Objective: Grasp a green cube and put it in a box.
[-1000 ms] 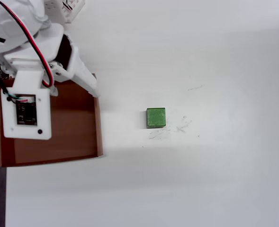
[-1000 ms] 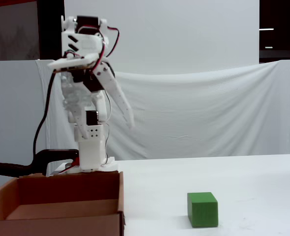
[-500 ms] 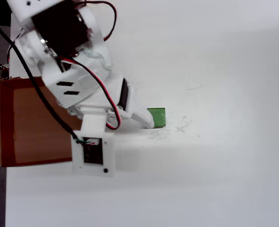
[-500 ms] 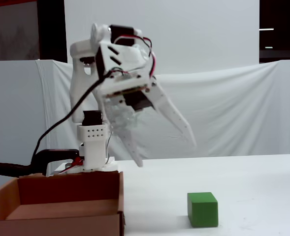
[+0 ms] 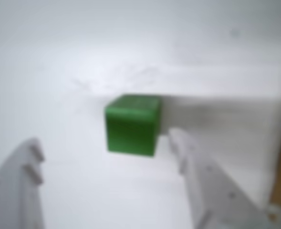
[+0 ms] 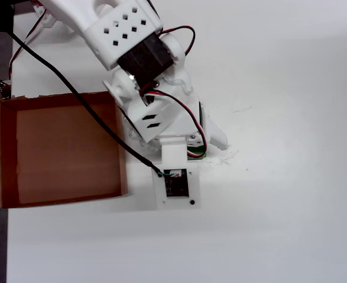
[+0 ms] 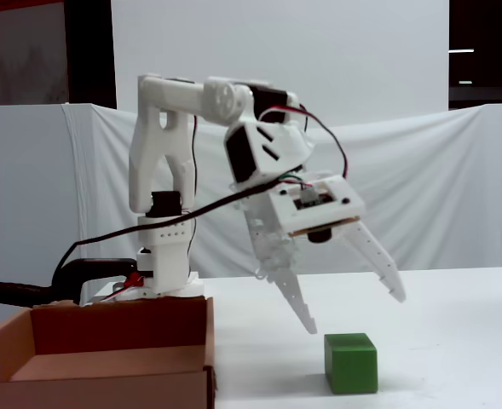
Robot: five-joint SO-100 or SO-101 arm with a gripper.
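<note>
Now the pincer point(image 7: 355, 311), jaws wide, hangs above the green cube point(image 7: 350, 363) on the bench point(image 7: 464, 341), so it seems to need lowering before closing.

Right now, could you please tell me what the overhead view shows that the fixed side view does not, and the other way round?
Only the overhead view shows the whole bare floor of the shallow brown cardboard box and the small circuit board on the arm; there the arm hides the cube. Only the fixed view shows the small bright green cube resting on the white table, with the open white two-finger gripper raised above it, not touching, and the arm's upright base. Both show the box beside the arm and its red and black wires.
</note>
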